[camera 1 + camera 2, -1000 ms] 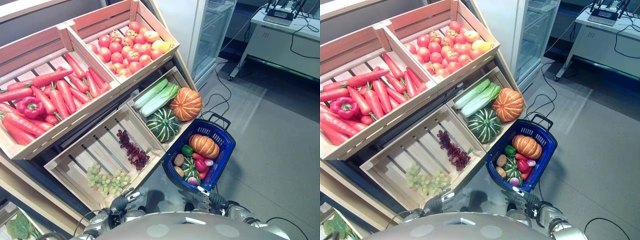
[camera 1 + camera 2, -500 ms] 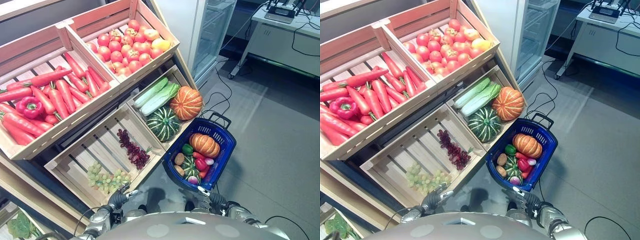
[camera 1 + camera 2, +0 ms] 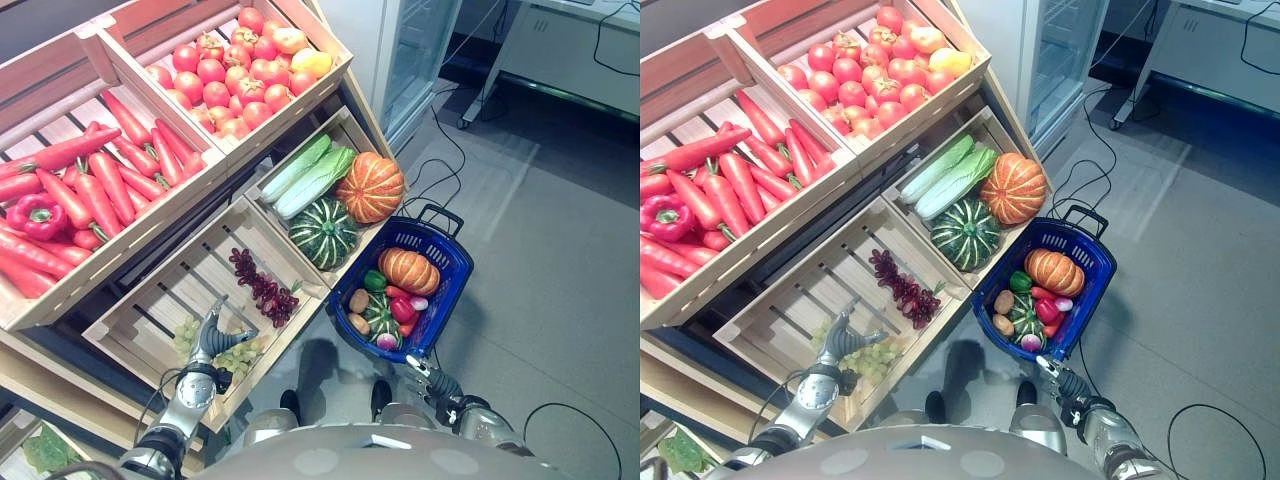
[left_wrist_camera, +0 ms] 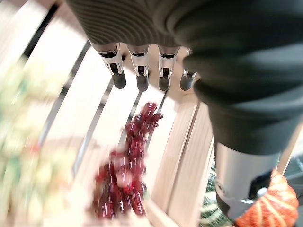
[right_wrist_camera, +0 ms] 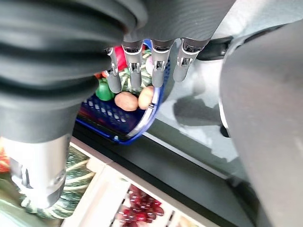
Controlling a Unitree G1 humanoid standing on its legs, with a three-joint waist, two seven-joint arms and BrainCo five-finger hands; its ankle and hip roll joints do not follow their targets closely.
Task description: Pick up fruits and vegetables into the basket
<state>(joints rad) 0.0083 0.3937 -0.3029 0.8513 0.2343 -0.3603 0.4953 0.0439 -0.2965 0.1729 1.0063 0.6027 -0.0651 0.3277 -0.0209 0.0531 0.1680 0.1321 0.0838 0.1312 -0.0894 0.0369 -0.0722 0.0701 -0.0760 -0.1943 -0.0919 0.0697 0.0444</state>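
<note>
Open-topped blue plastic basket (image 3: pixel 452 290) sitting on bare grey floor, room lying open to its right. Orange pumpkin (image 3: pixel 408 270) and small produce crowding its inside. Slatted wooden crates (image 3: pixel 160 300) standing left of basket, blocking that side.

left robot hand (image 3: pixel 211 338) open, right robot hand (image 3: pixel 428 379) open — low

No readable text, labels or numbers.
The wooden crates (image 3: pixel 150 310), the blue basket (image 3: pixel 445 300) and the produce carry no print, sign or price tag that can be made out in any view.
</note>
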